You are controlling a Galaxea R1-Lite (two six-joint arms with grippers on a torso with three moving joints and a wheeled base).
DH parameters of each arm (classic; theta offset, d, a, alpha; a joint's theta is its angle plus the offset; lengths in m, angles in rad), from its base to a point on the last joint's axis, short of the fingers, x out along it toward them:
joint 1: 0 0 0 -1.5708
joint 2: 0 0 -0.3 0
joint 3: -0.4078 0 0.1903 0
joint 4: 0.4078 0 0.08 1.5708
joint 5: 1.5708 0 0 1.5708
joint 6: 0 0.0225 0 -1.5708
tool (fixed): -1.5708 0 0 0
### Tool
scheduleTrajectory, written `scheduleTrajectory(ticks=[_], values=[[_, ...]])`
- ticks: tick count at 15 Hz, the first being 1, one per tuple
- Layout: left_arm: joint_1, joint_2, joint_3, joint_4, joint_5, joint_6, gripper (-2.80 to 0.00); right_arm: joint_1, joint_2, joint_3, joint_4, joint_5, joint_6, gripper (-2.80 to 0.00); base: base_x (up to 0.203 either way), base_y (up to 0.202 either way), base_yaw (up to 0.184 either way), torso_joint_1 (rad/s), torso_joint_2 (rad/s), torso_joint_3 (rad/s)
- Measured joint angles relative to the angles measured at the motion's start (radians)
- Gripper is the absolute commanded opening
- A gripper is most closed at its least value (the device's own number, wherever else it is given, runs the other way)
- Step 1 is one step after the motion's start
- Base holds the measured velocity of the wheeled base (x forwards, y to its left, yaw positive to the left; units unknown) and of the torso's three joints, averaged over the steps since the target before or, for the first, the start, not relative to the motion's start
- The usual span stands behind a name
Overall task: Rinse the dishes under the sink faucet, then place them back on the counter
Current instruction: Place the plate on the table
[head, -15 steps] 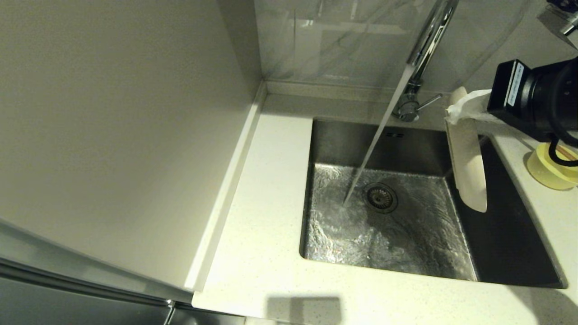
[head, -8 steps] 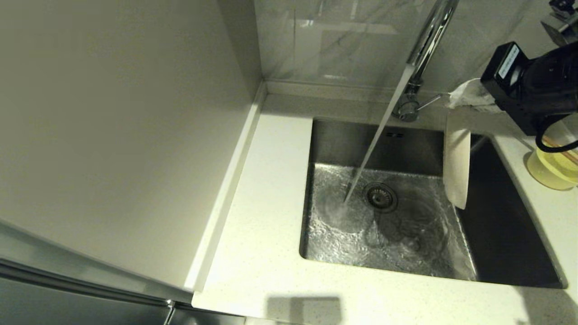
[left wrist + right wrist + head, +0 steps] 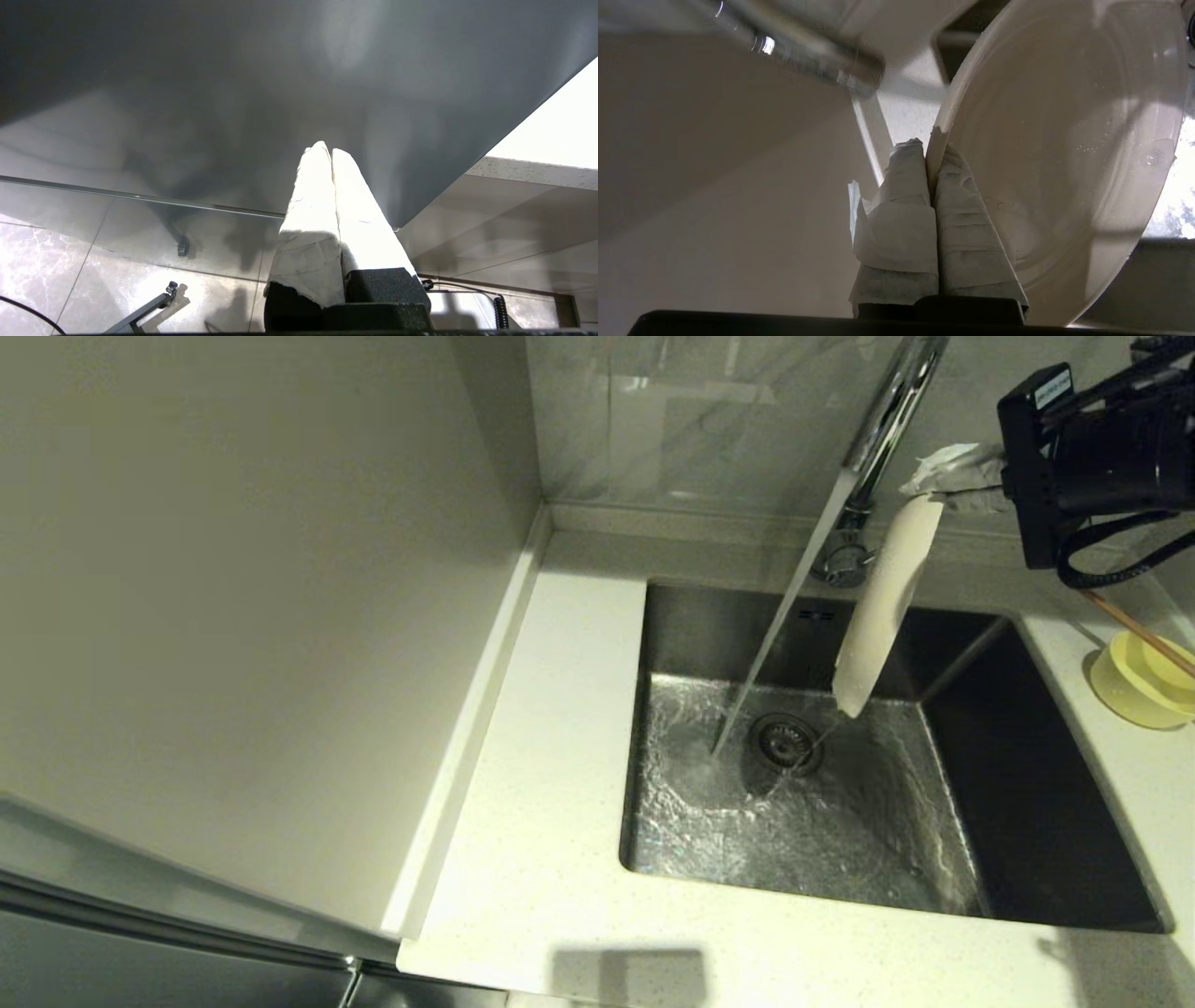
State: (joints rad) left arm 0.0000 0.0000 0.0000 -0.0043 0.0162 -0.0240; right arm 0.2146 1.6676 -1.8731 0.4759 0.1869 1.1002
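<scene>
My right gripper (image 3: 943,476) (image 3: 930,151) is shut on the rim of the cream-white plate (image 3: 878,607) (image 3: 1064,154), which hangs edge-on and tilted above the sink (image 3: 1027,803), just right of the running water stream. Water drips from the plate's lower edge toward the drain strainer (image 3: 789,744). The chrome faucet (image 3: 887,411) (image 3: 798,46) stands behind the sink. The yellow-green bowl (image 3: 1144,686) sits on the counter (image 3: 560,709) at the right, with brown chopsticks (image 3: 1134,633) resting across it. My left gripper (image 3: 328,151) is shut and empty, parked low beside a grey cabinet, out of the head view.
A tall pale cabinet side panel (image 3: 261,597) rises left of the counter. The grey-veined marble wall (image 3: 709,420) runs behind the faucet. Water covers the sink floor. The faucet lever (image 3: 845,560) sits close behind the plate.
My right gripper has swung left with the plate, carrying it from the sink's right edge to beside the water stream. The bowl and chopsticks are now uncovered.
</scene>
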Motion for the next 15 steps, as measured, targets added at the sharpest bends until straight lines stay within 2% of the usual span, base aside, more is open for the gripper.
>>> scheduleTrajectory(ticks=[3, 7, 15], values=[[0.0, 0.0, 0.0, 0.0, 0.001, 0.0, -2.8, -0.012, 0.033, -0.004, -0.016, 0.002, 0.008, -2.8, 0.0, 0.0, 0.0, 0.0, 0.0, 0.0], [0.0, 0.0, 0.0, 0.0, 0.0, 0.0, -2.8, -0.018, 0.064, -0.01, -0.108, 0.029, 0.063, -2.8, 0.0, 0.0, 0.0, 0.0, 0.0, 0.0], [0.0, 0.0, 0.0, 0.0, 0.0, 0.0, -2.8, -0.02, 0.066, -0.022, -0.115, 0.061, 0.077, -2.8, 0.0, 0.0, 0.0, 0.0, 0.0, 0.0]])
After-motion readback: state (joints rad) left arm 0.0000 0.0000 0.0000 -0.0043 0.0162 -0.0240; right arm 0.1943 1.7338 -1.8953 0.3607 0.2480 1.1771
